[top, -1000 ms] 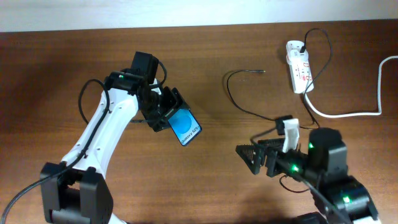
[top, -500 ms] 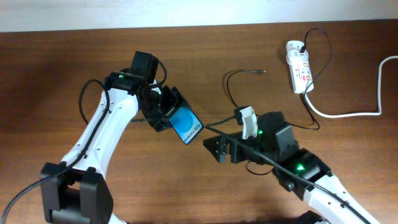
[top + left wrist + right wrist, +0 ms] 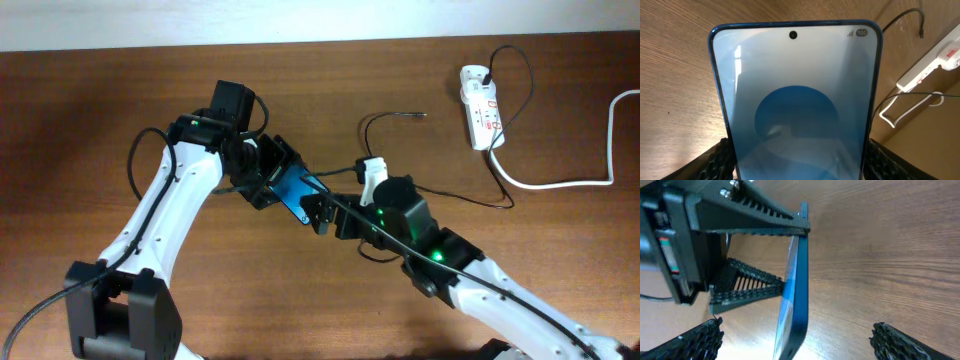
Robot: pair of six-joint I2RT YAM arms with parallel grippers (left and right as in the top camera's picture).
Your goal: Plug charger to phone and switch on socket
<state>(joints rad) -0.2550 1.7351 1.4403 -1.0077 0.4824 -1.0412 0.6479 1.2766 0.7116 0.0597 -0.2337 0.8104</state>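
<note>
Two grippers meet at one object. The slim, dark-rimmed glass phone (image 3: 300,189) with its bright blue screen is held up over the brown wood-grain table (image 3: 100,100), clamped by its long edges in your left gripper (image 3: 268,178). Your right gripper (image 3: 797,335) stands spread wide around the phone's free end, grasping nothing and, as far as the wrist view shows, touching nothing.

From that pose, the step in hand looks like a second hold on the phone. The punch-hole camera sits at the end held by the left gripper, so the charging port is probably at the free end. Taking the free end with the right would cover it. Centre the rim between the right jaws before you close. Land the ribbed black pads on the thin rim, not the glossy screen, and close slowly: the glass is smooth and mirror-like, and it will likely slip or twist under a skewed pinch. Let the left release only once the right is firm.

Your thin black charger cable (image 3: 395,114) lies limp in loose curls on the table, untouched, its small connector tip (image 3: 424,115) well apart from the phone. Its other end appears to run to the small white plastic socket strip (image 3: 480,108) with red switch marks at the far right, which trails a thick white cord (image 3: 560,184).
</note>
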